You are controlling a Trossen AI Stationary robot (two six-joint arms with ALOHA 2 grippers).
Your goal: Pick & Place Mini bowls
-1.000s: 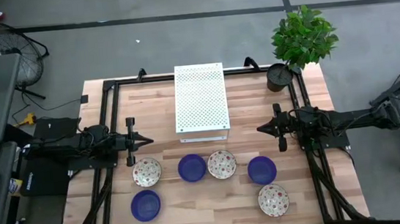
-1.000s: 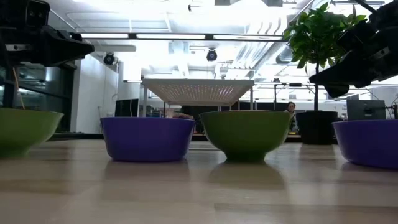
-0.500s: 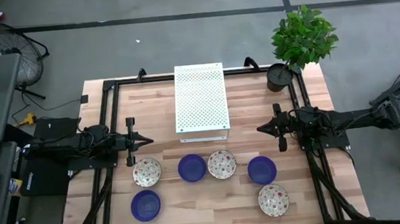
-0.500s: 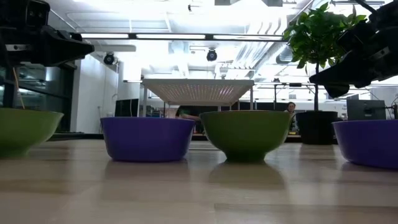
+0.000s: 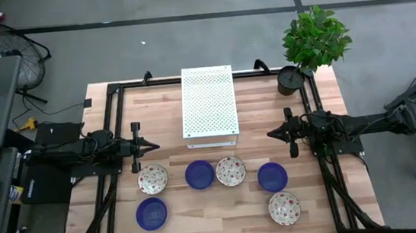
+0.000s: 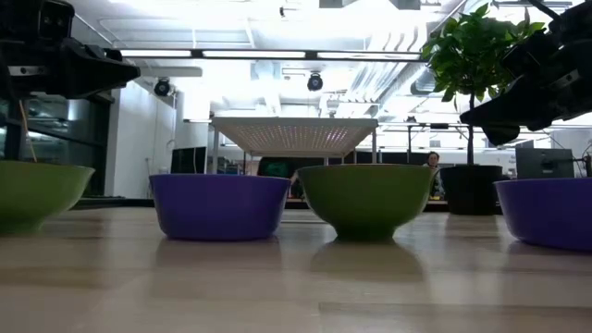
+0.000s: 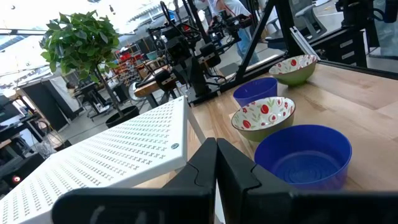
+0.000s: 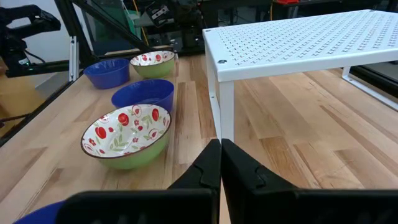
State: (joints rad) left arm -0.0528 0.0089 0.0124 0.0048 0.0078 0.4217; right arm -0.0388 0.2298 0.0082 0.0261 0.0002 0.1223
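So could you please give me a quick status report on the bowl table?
Left pincer and right pincer shut, empty, above the table. Six mini bowls untouched beside the white perforated rack. Nothing in the way.

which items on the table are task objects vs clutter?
Task items: three blue mini bowls; three floral mini bowls.

Not part of it: white perforated shelf, potted plant at the table's far right corner.

Bright overhead ceiling lights [image 6: 277, 23] glare white in the low view; soft shadows, sharp focus elsewhere.
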